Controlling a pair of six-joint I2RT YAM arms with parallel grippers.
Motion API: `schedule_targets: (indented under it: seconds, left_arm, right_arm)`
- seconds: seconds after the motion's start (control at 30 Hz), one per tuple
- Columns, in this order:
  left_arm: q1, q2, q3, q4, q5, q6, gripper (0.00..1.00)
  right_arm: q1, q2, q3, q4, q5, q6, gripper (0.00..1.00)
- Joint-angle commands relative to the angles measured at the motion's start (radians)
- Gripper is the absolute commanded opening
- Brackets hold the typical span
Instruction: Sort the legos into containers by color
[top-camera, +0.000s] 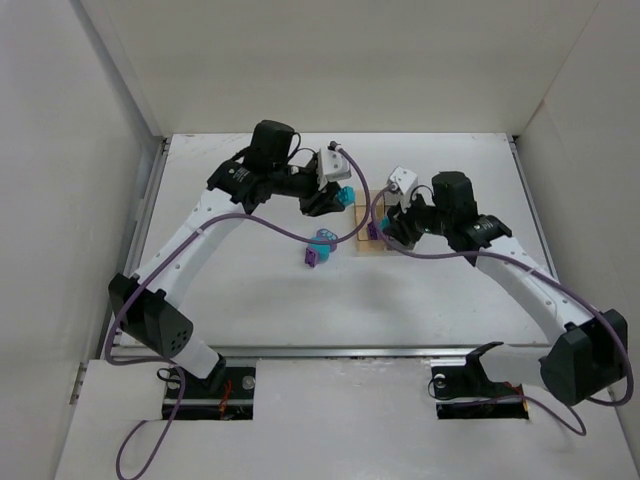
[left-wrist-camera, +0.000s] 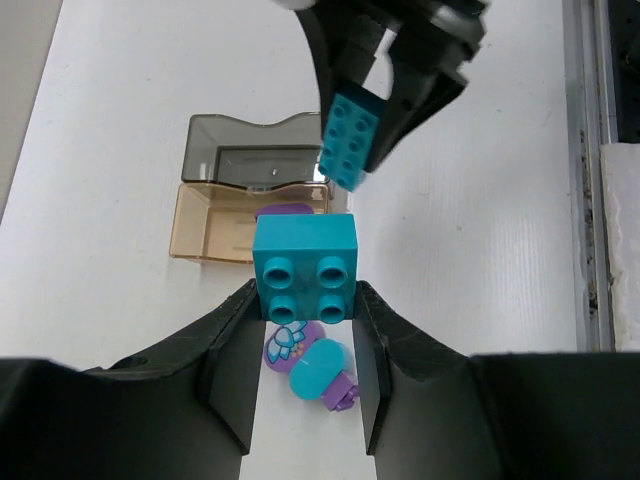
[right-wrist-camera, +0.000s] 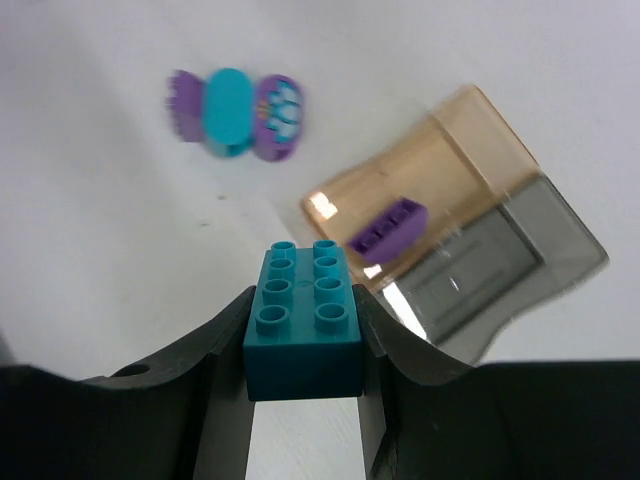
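Two teal bricks are off the desk (top-camera: 450, 290), one in each tool. The left tool (left-wrist-camera: 305, 300) is pinched on a square teal brick (left-wrist-camera: 305, 265) with four studs, its fingers (left-wrist-camera: 235, 340) pressed flat against the brick's two sides. Directly under this tool, seen in the gap between the fingers, a small heap (left-wrist-camera: 310, 365) lies on the desk. It holds three pieces: a purple one with a flower print, a rounded teal one and a studded purple one. Whether they are joined cannot be told.

The right tool (right-wrist-camera: 305, 310) is clamped on a long teal brick (right-wrist-camera: 305, 320) with eight studs, gripped by its long sides.

Just ahead of the left tool stand two bins, touching along their long sides: the amber bin (left-wrist-camera: 215, 225) nearer, the grey bin (left-wrist-camera: 240, 150) behind it. One purple brick (left-wrist-camera: 285, 211) lies in the amber bin at its right end, partly hidden behind the square teal brick. The grey bin holds no brick that can be seen.

From the right tool, the same two bins sit ahead and to the right, and the heap lies ahead and to the left, well apart from them.

Beyond the bins, seen from the left tool, the right tool hangs with its brick above the grey bin's right corner and covers that corner. Purple cables (top-camera: 270, 225) loop from both arms across the desk, and white walls (top-camera: 60, 200) close it in.
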Motion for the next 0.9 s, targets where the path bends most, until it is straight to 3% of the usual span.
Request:
schedule_targets:
  seconds: [0.0, 0.1, 0.17, 0.33, 0.5, 0.63, 0.7, 0.73, 0.87]
  left_arm:
    - [-0.001, -0.053, -0.04, 0.051, 0.001, -0.054, 0.0]
    - [-0.001, -0.062, -0.061, 0.074, -0.019, -0.085, 0.0]
    - [-0.001, -0.062, -0.061, 0.083, -0.028, -0.095, 0.0]
    - [-0.001, -0.083, -0.084, 0.083, -0.067, -0.108, 0.0]
    - [-0.001, -0.111, -0.12, 0.083, -0.067, -0.108, 0.0]
    - [-0.001, -0.111, -0.129, 0.083, -0.067, -0.108, 0.0]
    - [-0.001, -0.111, -0.129, 0.083, -0.056, -0.108, 0.0]
    - [-0.001, -0.111, -0.129, 0.083, -0.047, -0.108, 0.0]
    - [-0.001, -0.111, -0.129, 0.083, -0.047, -0.108, 0.0]
  right_arm:
    - [-0.02, 0.031, -0.023, 0.184, 0.314, 0.17, 0.0]
    - [-0.03, 0.168, 0.033, 0.166, 0.475, 0.236, 0.0]
    - [-0.03, 0.269, 0.098, 0.146, 0.55, 0.275, 0.09]
    - [-0.041, 0.409, 0.188, 0.097, 0.614, 0.319, 0.16]
    - [-0.041, 0.432, 0.209, 0.078, 0.614, 0.351, 0.58]
    - [-0.041, 0.363, 0.218, 0.09, 0.604, 0.365, 0.62]
    - [-0.041, 0.322, 0.209, 0.1, 0.549, 0.348, 0.79]
    - [-0.041, 0.3, 0.209, 0.1, 0.529, 0.337, 1.0]
    - [-0.041, 0.17, 0.199, 0.091, 0.456, 0.258, 1.0]
